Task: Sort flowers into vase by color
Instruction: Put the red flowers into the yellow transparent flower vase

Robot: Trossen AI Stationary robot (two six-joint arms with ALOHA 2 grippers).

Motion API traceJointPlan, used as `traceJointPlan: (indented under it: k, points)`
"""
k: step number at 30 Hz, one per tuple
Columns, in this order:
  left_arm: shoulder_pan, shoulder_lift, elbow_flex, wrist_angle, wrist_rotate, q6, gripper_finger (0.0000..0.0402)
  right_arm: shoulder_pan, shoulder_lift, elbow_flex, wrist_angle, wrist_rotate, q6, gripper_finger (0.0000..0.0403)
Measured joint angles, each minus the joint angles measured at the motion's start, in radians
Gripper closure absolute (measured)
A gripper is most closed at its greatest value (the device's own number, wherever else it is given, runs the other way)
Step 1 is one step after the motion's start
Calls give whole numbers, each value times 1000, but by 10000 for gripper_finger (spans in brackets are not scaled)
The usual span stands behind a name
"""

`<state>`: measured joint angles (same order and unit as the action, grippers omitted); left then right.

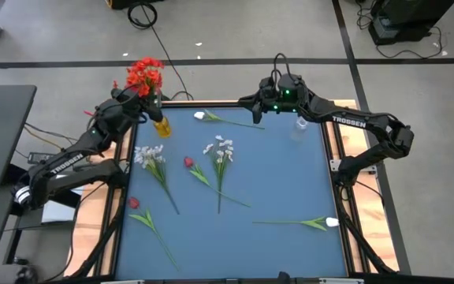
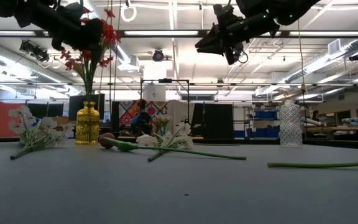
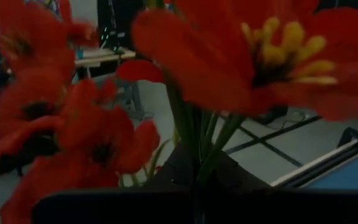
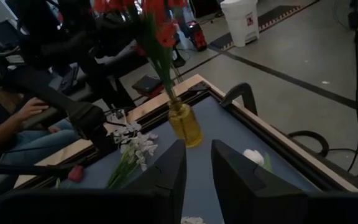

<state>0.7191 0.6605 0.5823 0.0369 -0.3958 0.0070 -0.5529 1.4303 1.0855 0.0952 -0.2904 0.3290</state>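
Red flowers [image 1: 144, 75] are being gripped by the left gripper [image 1: 142, 101] in the yellow vase [image 1: 161, 125]; the right gripper [image 4: 196, 180] is being held slightly parted, empty.

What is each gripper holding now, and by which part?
The left gripper holds the red flowers by their stems, above the yellow vase. The right gripper holds nothing.

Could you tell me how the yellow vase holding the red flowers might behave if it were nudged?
The yellow vase looks narrow and upright, with tall red flowers rising well above it, so it is probably top-heavy and apt to tip. It appears to be glass, so likely fragile and smooth enough to slide across the table.
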Motion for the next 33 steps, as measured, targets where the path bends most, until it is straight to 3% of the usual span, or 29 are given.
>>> traceJointPlan:
  k: [5, 18, 25, 29, 33]
  points:
    - [17, 0, 0, -37, 0, -39, 390, -14, 0, 0, 1, -16, 0, 318]
    - [19, 0, -1, -148, 0, -125, 331, -3, 0, 0, 1, -19, 45, 318]
    - [17, 0, 64, -418, 0, -192, 226, 23, 0, 0, -40, -1, 122, 292]
    - [17, 0, 137, -625, 1, -241, 160, 63, 1, 0, -125, 76, 133, 269]
    - [17, 0, 209, -771, 1, -255, 122, 113, 13, -1, -198, 163, 143, 260]
